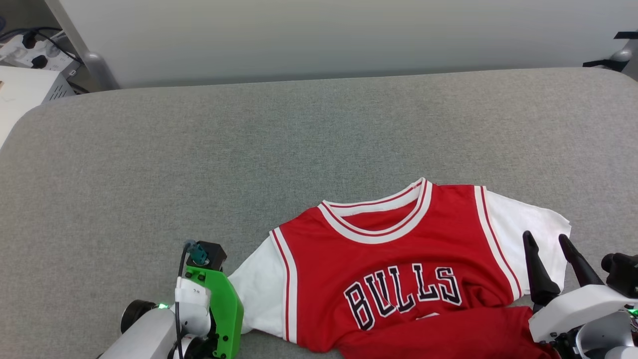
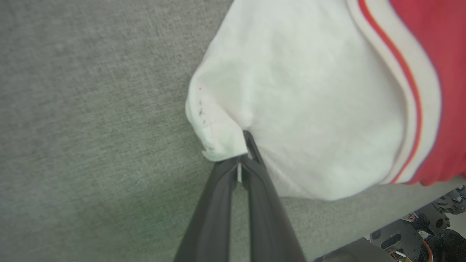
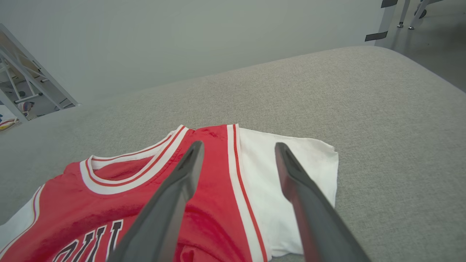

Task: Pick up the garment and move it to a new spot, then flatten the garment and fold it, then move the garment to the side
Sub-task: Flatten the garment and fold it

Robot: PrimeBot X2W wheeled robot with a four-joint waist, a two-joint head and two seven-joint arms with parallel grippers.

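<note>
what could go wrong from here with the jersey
1. The left end effector pinches only the very edge of a white sleeve of the garment; the cloth may slip out.
2. The right end effector is open, gripping nothing; pulling now could drag and bunch it.

White forearm (image 1: 145, 333), green bracket (image 1: 225, 305), black cable (image 1: 180, 267), dark fingers (image 1: 537, 271)

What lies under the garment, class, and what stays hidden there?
The garment rests on a grey fabric surface, visible beyond its collar and sleeves. The patch directly beneath is covered by the cloth, so whether anything else lies there cannot be told.
</note>
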